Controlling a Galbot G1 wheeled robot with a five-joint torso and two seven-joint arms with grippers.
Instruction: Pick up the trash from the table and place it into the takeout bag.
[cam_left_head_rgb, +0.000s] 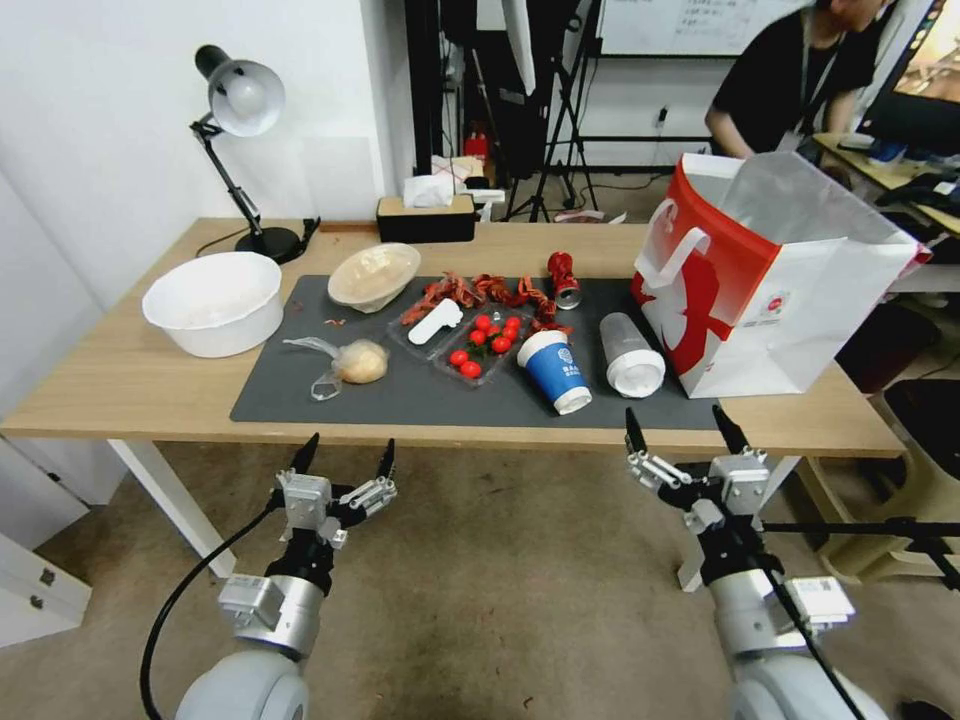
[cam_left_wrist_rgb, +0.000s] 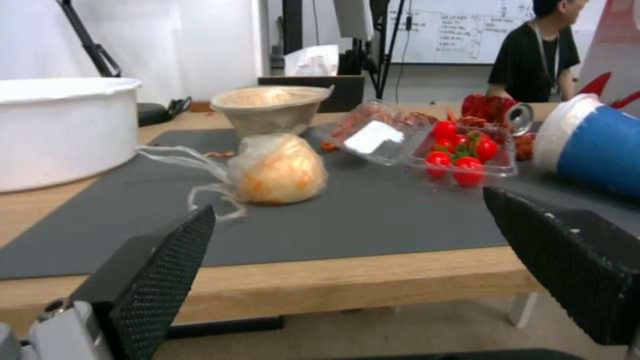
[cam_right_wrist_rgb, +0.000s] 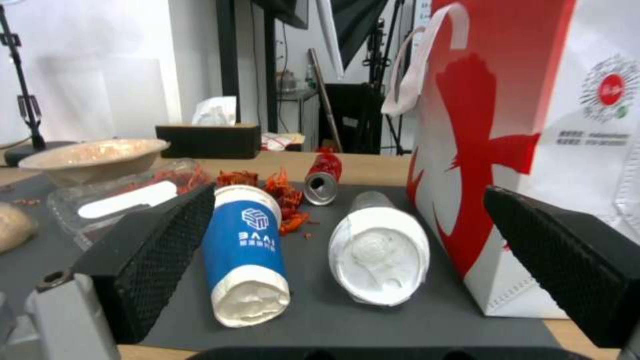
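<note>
Pre-grasp; both end effectors, left (cam_left_head_rgb: 345, 456) and right (cam_left_head_rgb: 688, 428), wide and empty short of worktop (cam_left_head_rgb: 120, 385); likely next: right reaches clear plastic cup.

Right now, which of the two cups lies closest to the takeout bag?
The clear plastic cup with the white lid; the blue paper cup lies farther from the takeout bag.

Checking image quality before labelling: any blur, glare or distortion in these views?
Head view: wide-angle bowing, table edges curve, soft overall. Left wrist view: left pincer fingers blurred up close, blue paper cup soft. Right wrist view: takeout bag white side washed out; clear plastic cup lid fairly sharp.
</note>
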